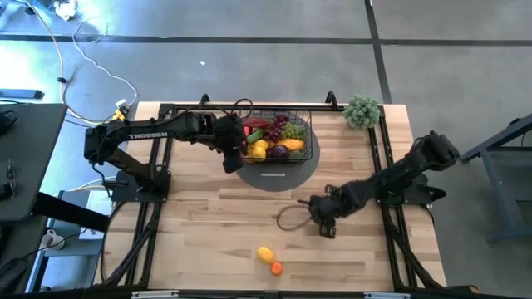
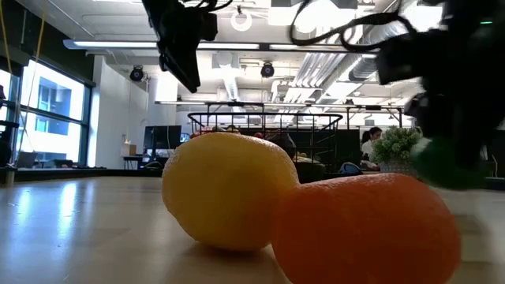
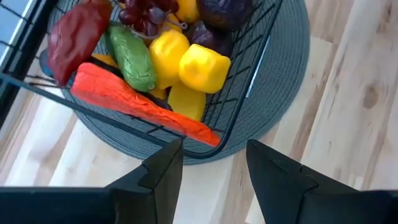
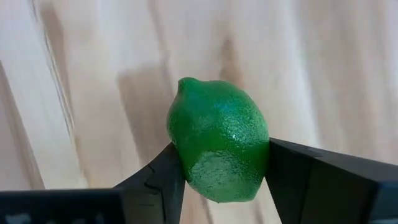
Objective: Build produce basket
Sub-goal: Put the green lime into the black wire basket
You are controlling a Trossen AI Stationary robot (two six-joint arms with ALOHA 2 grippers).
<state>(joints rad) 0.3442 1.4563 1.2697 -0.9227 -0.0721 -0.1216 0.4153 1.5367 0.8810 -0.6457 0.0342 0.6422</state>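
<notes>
The right gripper (image 4: 221,171) holds a green lime (image 4: 219,148) clamped between its two dark fingers (image 4: 163,171) above the bare wooden table (image 1: 208,224), near the middle of the tabletop and well apart from the basket. The left gripper (image 3: 214,165) hangs with its fingers spread and nothing between them, just beside the near edge of the black wire-mesh basket (image 1: 306,143), which sits on a round grey mat (image 1: 278,176) toward the far side of the table. Inside the basket lie an orange carrot (image 3: 137,102) along the wire wall, a green cucumber (image 3: 134,57), a red chili (image 3: 76,38), yellow bell peppers (image 3: 202,67), dark red grapes (image 3: 146,15) and a purple plum (image 3: 224,9). Toward the table's front edge, well apart from the basket, a yellow lemon (image 1: 264,254) and an orange fruit (image 1: 276,267) rest touching one another; the table-level camera shows the same pair close up. A bushy grey-green potted plant (image 1: 362,110) stands at the far right corner of the table, just beside the basket's end. A dark cable loop (image 1: 291,218) sticks out from the right gripper above the wood.
</notes>
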